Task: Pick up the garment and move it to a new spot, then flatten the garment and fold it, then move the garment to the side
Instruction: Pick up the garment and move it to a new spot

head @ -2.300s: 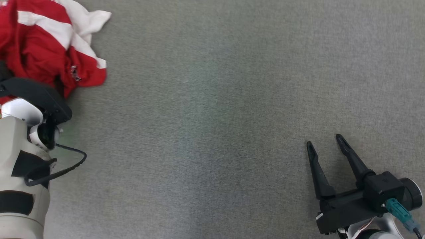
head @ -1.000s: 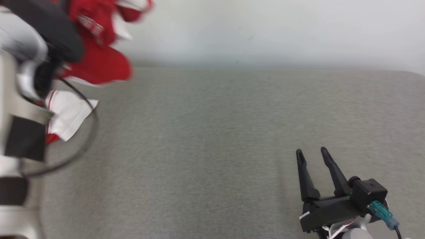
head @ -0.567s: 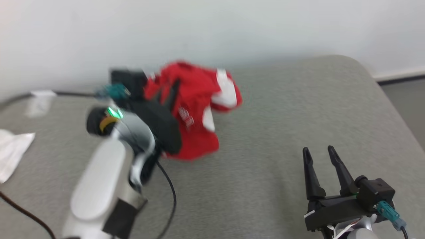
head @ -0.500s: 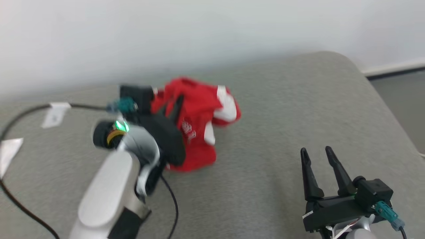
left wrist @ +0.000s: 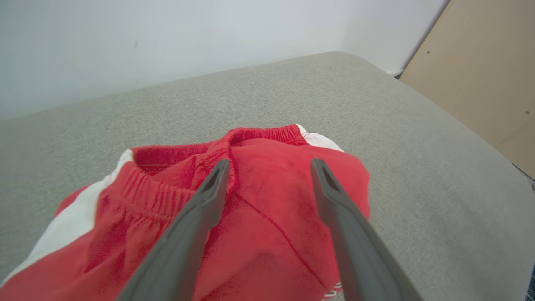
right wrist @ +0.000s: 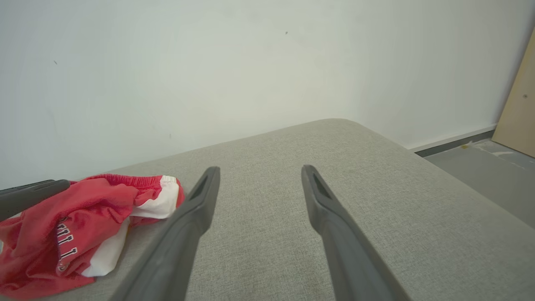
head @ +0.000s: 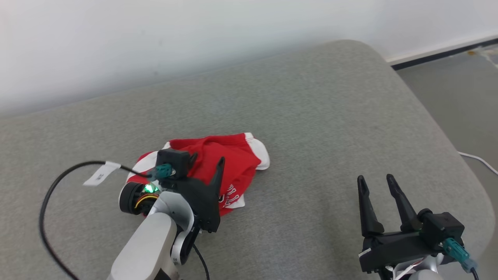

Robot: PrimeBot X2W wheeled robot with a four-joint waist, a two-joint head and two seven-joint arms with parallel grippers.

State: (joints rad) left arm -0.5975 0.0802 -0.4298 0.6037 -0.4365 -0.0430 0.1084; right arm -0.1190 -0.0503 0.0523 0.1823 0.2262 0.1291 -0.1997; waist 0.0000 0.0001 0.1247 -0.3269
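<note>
The garment (head: 229, 159) is a pair of red shorts with white side stripes and lettering, lying crumpled on the grey padded surface (head: 319, 116). My left gripper (head: 207, 158) hovers right over it, open. In the left wrist view its fingers (left wrist: 209, 200) straddle the red cloth (left wrist: 267, 205) near the elastic waistband, with nothing pinched between them. My right gripper (head: 375, 178) stands open and empty at the lower right, well clear of the cloth. The right wrist view has the garment (right wrist: 83, 213) at its left, beside my right gripper (right wrist: 260, 168).
The padded surface ends in a rounded edge at the right, with floor (head: 459, 89) and a white cable (head: 478, 161) beyond. A white wall (head: 155, 39) stands behind. A black cable with a white tag (head: 97, 175) loops left of my left wrist. A wooden panel (left wrist: 480, 75) stands at the right.
The head camera has swung. The left gripper, which was carrying the bunched garment, has set it down on the surface and opened. The right gripper stays open as before.
</note>
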